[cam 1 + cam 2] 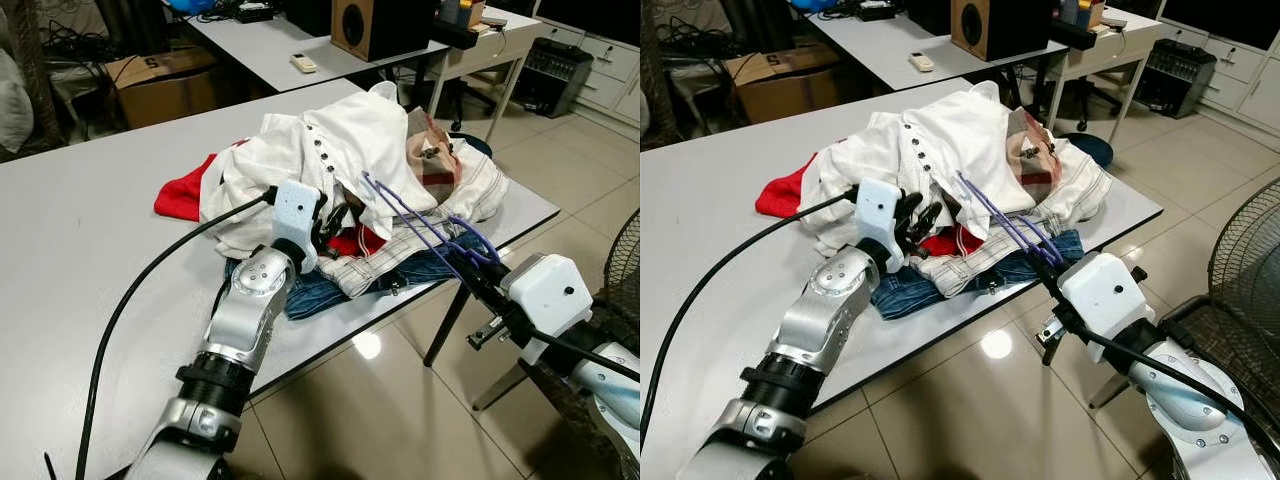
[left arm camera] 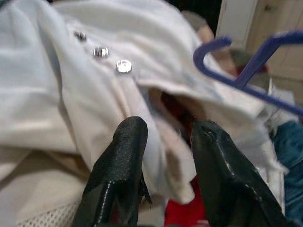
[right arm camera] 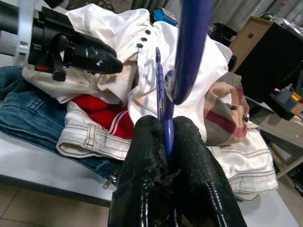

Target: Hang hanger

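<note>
Left eye view has the white table (image 1: 80,230) running across its left half, with a black cable (image 1: 130,295) trailing over it to the left arm. That arm reaches forward over the table's near edge, and the left gripper (image 1: 920,222) sits against the near side of a heap of clothes. In the left wrist view its jaws are spread, one finger on each side of a loose fold of the white shirt (image 2: 57,80), whose metal snap buttons (image 2: 124,66) lie just ahead of the fingertips (image 2: 131,130); the fold is between them but not pinched.

The heap covers the table's right end. A red garment (image 1: 185,190) pokes out at its left, the white shirt is piled on top, blue jeans (image 1: 320,290) lie at the near edge, and a plaid piece (image 1: 435,165) lies at the far right.

Right of centre, the purple hanger (image 1: 420,220) slants up over the clothes, its far end just above the white shirt and apart from the left gripper. Its near end is in the right gripper (image 3: 166,137), just off the table's near edge and over the tiled floor (image 1: 350,420). In the right wrist view those jaws are pressed together on the hanger's thin bar.

At the far right edge stands a fan's wire guard (image 1: 1250,260).
</note>
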Robot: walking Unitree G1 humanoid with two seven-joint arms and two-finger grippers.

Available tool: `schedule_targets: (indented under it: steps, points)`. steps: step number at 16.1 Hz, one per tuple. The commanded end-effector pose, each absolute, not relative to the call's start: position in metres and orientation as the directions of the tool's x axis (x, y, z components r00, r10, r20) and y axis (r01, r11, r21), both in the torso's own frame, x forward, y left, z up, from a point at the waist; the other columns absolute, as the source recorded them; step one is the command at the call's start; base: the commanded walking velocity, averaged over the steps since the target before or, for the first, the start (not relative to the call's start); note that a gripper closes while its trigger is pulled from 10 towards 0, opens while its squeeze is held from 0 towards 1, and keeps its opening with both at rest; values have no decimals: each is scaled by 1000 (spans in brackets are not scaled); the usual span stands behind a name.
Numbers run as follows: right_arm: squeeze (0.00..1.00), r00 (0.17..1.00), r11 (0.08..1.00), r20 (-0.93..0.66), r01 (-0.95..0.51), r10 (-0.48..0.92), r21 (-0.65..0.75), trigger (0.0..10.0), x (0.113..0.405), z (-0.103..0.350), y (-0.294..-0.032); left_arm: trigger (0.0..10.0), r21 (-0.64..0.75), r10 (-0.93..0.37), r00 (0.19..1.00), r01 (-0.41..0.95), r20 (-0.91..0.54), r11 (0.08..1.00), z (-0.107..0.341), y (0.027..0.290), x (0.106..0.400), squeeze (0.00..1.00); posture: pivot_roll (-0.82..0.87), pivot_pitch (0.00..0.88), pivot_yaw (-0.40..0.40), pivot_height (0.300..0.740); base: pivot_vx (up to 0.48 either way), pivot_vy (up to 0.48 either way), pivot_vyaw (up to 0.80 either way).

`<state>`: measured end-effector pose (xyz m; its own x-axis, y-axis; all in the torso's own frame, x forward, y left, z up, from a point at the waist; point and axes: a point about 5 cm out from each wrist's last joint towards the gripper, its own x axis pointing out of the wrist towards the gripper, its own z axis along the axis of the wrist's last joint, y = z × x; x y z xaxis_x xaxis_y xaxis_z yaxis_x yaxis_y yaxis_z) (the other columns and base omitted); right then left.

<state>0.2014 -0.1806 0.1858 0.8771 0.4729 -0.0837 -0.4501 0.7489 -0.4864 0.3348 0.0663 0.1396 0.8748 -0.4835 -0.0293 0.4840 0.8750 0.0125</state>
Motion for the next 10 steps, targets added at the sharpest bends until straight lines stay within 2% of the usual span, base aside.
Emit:
schedule_targets:
  steps: [1,3,5,6,7,8,9,10]
  points:
    - [0,877,740,-73,-443,475,-507,10000,201,189,-182,10000,31,-509,860,510,-23,860,144,62,336,0,-174,8,42,740,0,0,0]
    - [0,878,740,-73,-441,474,-508,10000,201,188,-182,10000,29,-524,851,525,-41,851,141,60,334,0,-178,1,51,740,0,0,0]
    - [0,879,741,-67,-438,473,-509,10000,200,189,-182,10000,28,-462,886,463,-29,886,142,65,339,0,-180,0,52,740,0,0,0]
    - [0,879,741,-67,-438,473,-509,10000,200,189,-182,9647,26,-458,889,458,-25,889,143,66,341,0,-181,0,53,740,0,0,0]
    - [0,878,741,-67,-438,473,-509,10000,200,189,-181,7922,25,-458,888,459,-27,888,143,66,341,0,-182,0,53,740,0,0,0]
    - [0,877,739,-67,-440,476,-509,10000,200,189,-181,6863,33,-457,889,457,-33,889,142,66,342,0,-182,0,53,740,0,0,0]
    - [0,875,738,-67,-443,479,-510,10000,200,189,-180,4275,46,-443,896,444,-42,895,141,67,343,0,-185,0,53,740,0,0,0]
    - [0,873,735,-67,-447,484,-510,10000,199,189,-180,2235,53,-422,905,424,-45,904,140,69,346,0,-188,0,53,740,0,0,0]
